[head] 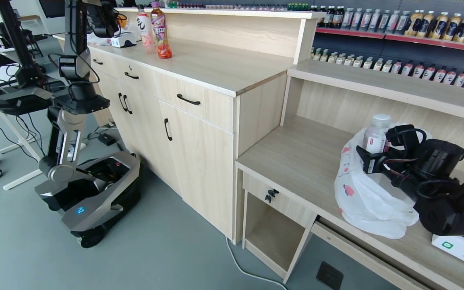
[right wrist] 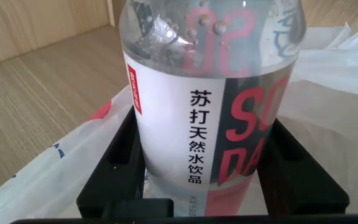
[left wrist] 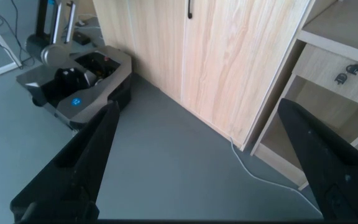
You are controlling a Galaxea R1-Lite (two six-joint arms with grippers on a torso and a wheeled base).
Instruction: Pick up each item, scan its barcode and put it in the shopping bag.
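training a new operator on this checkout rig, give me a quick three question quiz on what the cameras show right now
1. True or false: the right claw is shut on the clear bottle.
2. Where does the shopping bag sit? A) on the floor B) on the low counter C) on the red shelf
3. Fill in: ___ drink bottles stand on the tall counter.
Key: 1 true; 2 B; 3 two

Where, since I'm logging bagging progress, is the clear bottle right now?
On the robot's right in the head view, the right gripper holds the clear bottle upright over the shopping bag on the lower counter.
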